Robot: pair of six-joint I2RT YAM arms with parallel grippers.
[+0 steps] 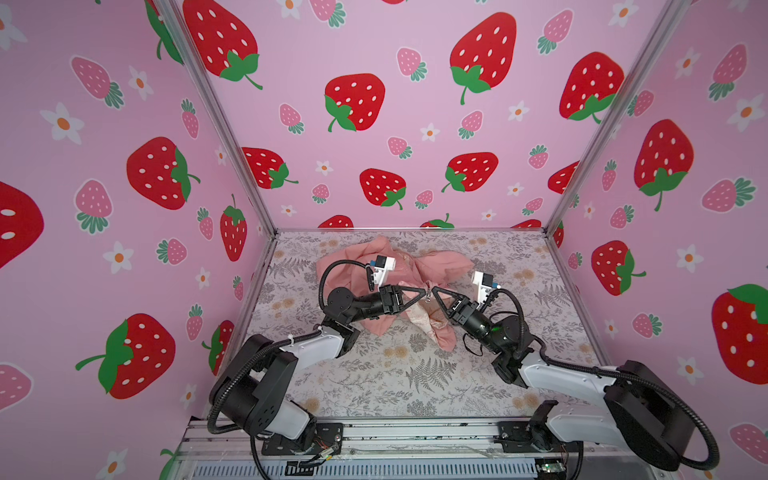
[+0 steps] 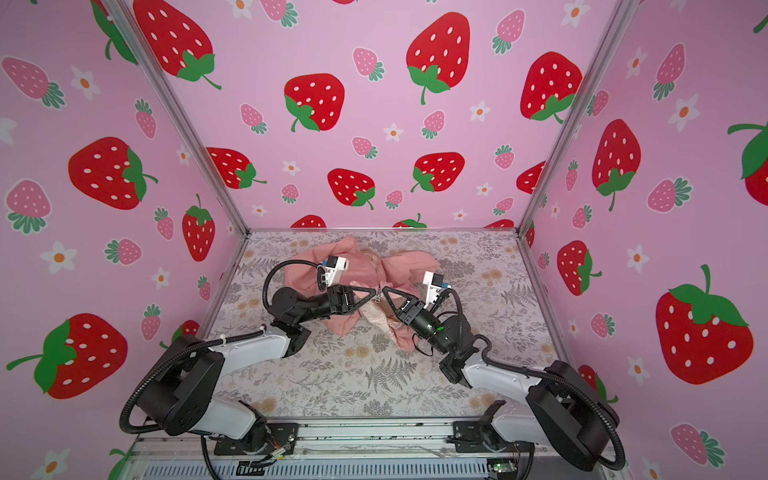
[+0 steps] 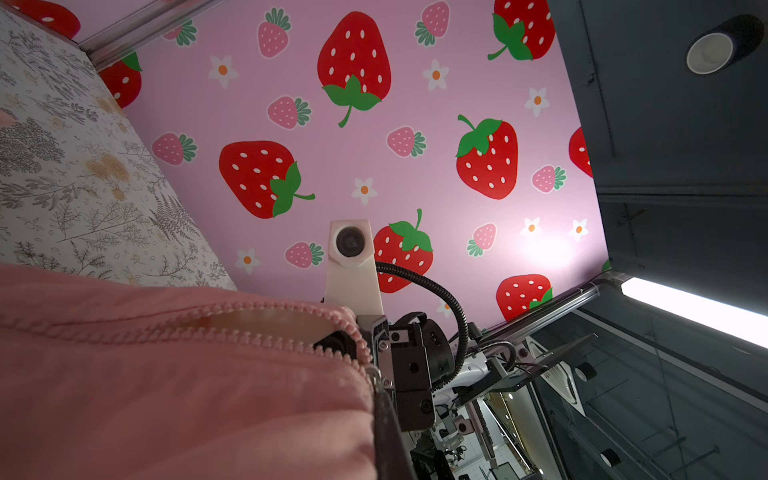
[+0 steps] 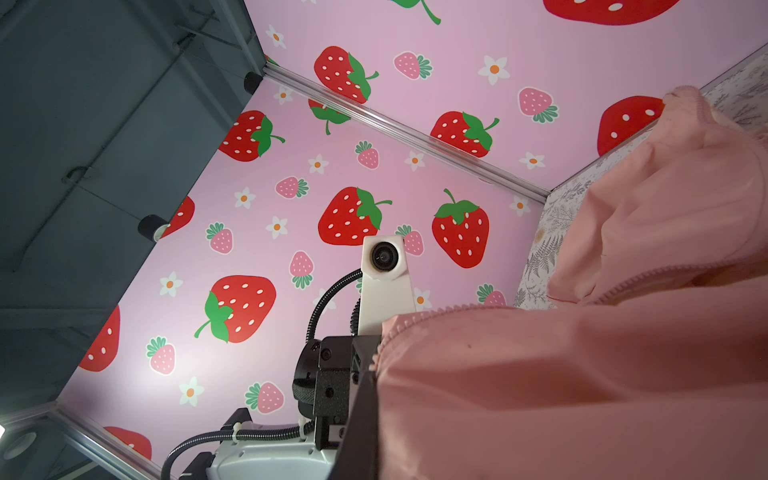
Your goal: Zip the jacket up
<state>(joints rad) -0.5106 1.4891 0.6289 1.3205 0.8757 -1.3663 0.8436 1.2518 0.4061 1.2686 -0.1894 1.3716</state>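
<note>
The salmon-pink jacket [image 1: 415, 266] [image 2: 361, 266] lies crumpled at the back middle of the table, with cream lining [image 1: 419, 318] showing at its front. My left gripper [image 1: 423, 293] [image 2: 375, 292] and right gripper [image 1: 434, 290] [image 2: 385, 289] meet tip to tip over its middle, both shut on pink cloth beside the zip. A small metal zip pull [image 1: 427, 296] [image 2: 377, 298] hangs between the tips. In the left wrist view, pink zip teeth [image 3: 249, 336] run to a metal slider [image 3: 376, 380] at my left gripper [image 3: 380, 401]. In the right wrist view, the jacket [image 4: 582, 374] covers one side of my right gripper [image 4: 370, 386].
The table [image 1: 374, 386] has a grey fern and flower print. Strawberry-patterned walls [image 1: 395, 124] close in the back and both sides. Aluminium posts [image 1: 216, 116] stand at the back corners. A metal rail [image 1: 415, 432] carrying both arm bases runs along the front edge.
</note>
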